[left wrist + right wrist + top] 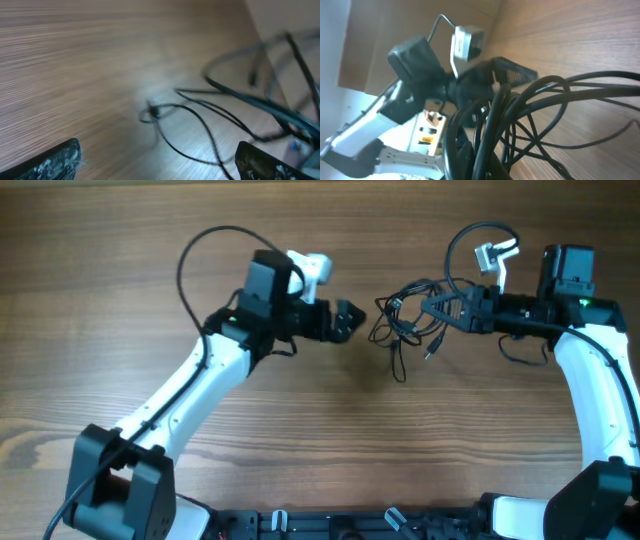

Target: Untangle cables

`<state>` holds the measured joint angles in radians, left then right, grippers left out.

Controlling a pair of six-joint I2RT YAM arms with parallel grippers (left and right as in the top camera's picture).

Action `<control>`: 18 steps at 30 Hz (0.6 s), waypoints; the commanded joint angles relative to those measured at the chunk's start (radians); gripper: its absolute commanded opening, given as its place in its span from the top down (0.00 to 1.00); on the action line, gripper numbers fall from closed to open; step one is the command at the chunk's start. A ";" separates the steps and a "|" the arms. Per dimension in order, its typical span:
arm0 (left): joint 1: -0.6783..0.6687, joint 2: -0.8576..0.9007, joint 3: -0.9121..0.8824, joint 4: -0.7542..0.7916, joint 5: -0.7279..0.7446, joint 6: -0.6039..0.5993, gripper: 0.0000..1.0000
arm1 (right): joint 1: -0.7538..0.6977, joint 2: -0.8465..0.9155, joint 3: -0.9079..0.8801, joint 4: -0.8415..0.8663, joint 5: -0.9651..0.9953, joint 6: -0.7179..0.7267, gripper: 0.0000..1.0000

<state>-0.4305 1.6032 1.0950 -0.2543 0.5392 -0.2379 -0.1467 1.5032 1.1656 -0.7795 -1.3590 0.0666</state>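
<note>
The cables (403, 320) are thin black cords in a tangle of loose loops at the table's middle right, with a small plug end (429, 353) hanging toward me. My right gripper (443, 312) is shut on the tangle's right side. In the right wrist view the cords (530, 125) bunch thickly through the jaws (495, 160). My left gripper (347, 320) is open and empty, just left of the tangle and facing it. In the left wrist view its two dark fingertips (160, 165) frame the loose cords (200, 125) hanging above the wood.
The wooden table (300, 430) spreads all round. Thicker black arm cables loop above each arm, the left one (195, 250) and the right one (470, 235). The left arm (415, 65) shows in the right wrist view behind the tangle.
</note>
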 commanded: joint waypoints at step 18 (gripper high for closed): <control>-0.043 0.023 0.003 -0.051 -1.016 -0.832 0.00 | 0.003 -0.002 0.004 0.067 -0.264 0.409 0.95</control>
<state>-0.5468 1.6093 1.0977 -0.2646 -0.4145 -0.8211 -0.1467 1.5032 1.1656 -0.7208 -1.5593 0.4942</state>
